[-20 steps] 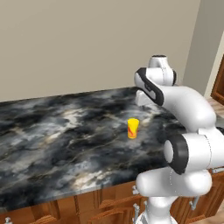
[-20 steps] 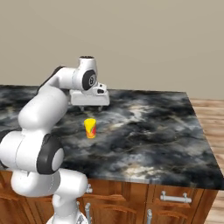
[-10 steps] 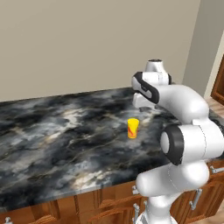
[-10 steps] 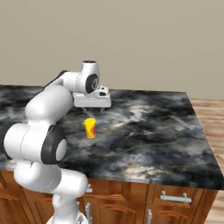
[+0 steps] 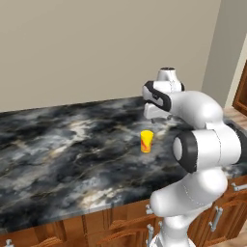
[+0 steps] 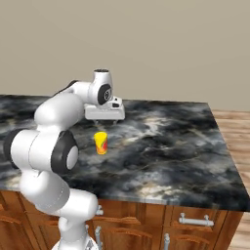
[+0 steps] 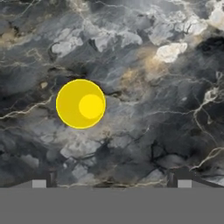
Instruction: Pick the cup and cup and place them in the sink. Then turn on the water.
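Marble counter [image 6: 166,146] beneath the wide-open, empty gripper [image 6: 104,120]. Near the fingers [image 7: 39,183], the yellow cup [image 7: 81,103] stands upright, below them and offset toward one tip, untouched. A straight descent risks a fingertip striking the rim and toppling the cup; farther off, bare marble.

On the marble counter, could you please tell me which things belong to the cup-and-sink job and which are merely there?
Belongs to the job:
- yellow cup with orange-red pattern, standing upright
- gripper, open, above the counter just behind the cup

Merely there:
- black-and-white marble counter
- wooden cabinet drawers below it
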### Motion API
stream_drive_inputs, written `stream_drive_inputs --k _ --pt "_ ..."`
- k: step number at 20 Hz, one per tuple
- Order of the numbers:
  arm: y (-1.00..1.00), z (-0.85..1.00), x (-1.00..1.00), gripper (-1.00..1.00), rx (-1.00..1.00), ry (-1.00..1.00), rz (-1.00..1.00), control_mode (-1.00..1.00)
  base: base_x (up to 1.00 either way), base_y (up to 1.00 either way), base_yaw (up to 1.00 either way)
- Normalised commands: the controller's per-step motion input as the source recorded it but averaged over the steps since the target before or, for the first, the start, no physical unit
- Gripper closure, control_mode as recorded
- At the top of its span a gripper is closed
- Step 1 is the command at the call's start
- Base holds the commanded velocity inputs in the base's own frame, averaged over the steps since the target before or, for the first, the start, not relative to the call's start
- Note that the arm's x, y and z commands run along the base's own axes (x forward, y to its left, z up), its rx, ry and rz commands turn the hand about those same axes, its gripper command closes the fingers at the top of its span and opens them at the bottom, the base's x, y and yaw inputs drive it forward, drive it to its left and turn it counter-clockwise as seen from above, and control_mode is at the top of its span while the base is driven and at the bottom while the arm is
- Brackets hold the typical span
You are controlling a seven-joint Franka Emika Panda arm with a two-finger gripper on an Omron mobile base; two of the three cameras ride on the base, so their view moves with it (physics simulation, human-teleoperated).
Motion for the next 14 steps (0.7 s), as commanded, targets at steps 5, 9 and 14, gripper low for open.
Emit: stream_drive_inputs --k 5,9,14 --pt "0.09 -0.15 0.33 -1.0 0.0 0.0 0.0 -1.0 0.0 0.0 0.0" --pt "0.12 -0.15 0.29 -1.0 0.0 0.0 0.0 -1.0 0.0 0.0 0.0" --pt "0.11 -0.15 0.22 -1.0 0.0 0.0 0.0 -1.0 0.0 0.0 0.0"
